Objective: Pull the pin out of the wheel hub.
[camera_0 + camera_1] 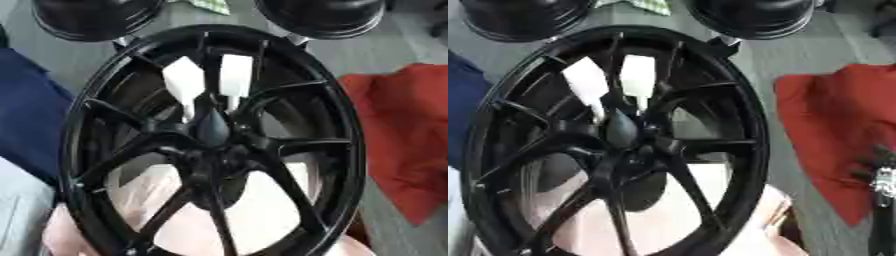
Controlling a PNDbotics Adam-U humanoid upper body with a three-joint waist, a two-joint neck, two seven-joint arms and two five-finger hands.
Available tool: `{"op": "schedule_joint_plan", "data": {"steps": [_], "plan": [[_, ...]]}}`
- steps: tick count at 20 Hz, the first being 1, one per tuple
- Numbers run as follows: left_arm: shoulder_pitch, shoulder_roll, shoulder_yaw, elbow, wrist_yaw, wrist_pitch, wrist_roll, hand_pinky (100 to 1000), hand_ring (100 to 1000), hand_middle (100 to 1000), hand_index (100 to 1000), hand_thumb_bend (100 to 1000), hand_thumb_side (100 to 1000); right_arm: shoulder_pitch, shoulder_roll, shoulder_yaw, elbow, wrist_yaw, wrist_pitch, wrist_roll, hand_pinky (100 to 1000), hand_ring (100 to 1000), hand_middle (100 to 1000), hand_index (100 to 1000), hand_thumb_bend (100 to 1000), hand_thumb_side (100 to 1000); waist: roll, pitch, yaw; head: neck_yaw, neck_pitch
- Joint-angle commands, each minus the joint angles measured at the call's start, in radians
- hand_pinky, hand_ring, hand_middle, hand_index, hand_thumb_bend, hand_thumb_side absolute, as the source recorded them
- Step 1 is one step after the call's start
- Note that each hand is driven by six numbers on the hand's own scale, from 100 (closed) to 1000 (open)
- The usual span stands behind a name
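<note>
A large black wheel hub [210, 145] fills most of both views, its rim tilted toward the camera and its thin spokes running out from a dark centre. Just above that centre, two white wedge-shaped pieces [203, 80] stand side by side between the spokes, their narrow ends pointing down toward the middle of the hub. Which of the parts at the centre is the pin cannot be told; a dark rounded piece [213, 125] sits right below the white wedges, on the hub's middle.

The right hand [881, 185] shows only in the right eye view, at the right edge: dark fingers with a silver part below them, lying over the red cloth [833, 135]. It is well apart from the hub's centre and touches neither the rim nor the white pieces. Whether its fingers are curled or straight cannot be told, and nothing can be seen in them. The left hand shows in no view.

Behind the hub, at the top edge, two more black round wheels [96, 17] rest on the grey surface [402, 45]. A dark blue cloth [31, 115] lies to the left of the hub, the red cloth to its right. Through the lower spokes a pale pink shape [262, 215] shows beneath the hub.
</note>
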Motion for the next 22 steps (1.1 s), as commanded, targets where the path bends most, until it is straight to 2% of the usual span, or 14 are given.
{"op": "schedule_joint_plan", "data": {"steps": [1, 5, 9, 16, 22], "plan": [[-0.005, 0.014, 0.006, -0.016, 0.0, 0.001, 0.0, 679, 499, 549, 697, 523, 457, 0.01, -0.024, 0.001, -0.025, 0.004, -0.008, 0.002, 597, 694, 743, 723, 100, 772, 0.001, -0.027, -0.001, -0.002, -0.002], [-0.004, 0.016, 0.006, -0.016, -0.001, 0.001, 0.0, 679, 499, 548, 697, 523, 457, 0.037, -0.049, 0.012, -0.025, 0.009, -0.043, 0.008, 601, 699, 747, 725, 100, 757, -0.001, -0.029, 0.0, -0.002, -0.002], [0.0, 0.021, 0.009, -0.016, -0.003, 0.0, 0.003, 678, 499, 548, 697, 525, 457, 0.082, -0.115, 0.034, -0.025, 0.015, -0.102, 0.017, 614, 716, 757, 733, 100, 725, -0.003, -0.031, -0.002, 0.001, -0.002], [0.001, 0.035, 0.012, -0.016, -0.008, -0.002, 0.006, 678, 499, 548, 697, 526, 455, 0.167, -0.284, 0.08, -0.025, 0.071, -0.211, 0.012, 640, 740, 767, 746, 100, 683, -0.004, -0.034, -0.004, 0.006, -0.004], [0.001, 0.045, 0.013, -0.016, -0.011, -0.002, 0.009, 677, 498, 547, 697, 527, 453, 0.238, -0.436, 0.09, -0.025, 0.086, -0.304, -0.032, 656, 764, 792, 758, 100, 641, -0.01, -0.036, -0.003, 0.001, -0.003]]}}
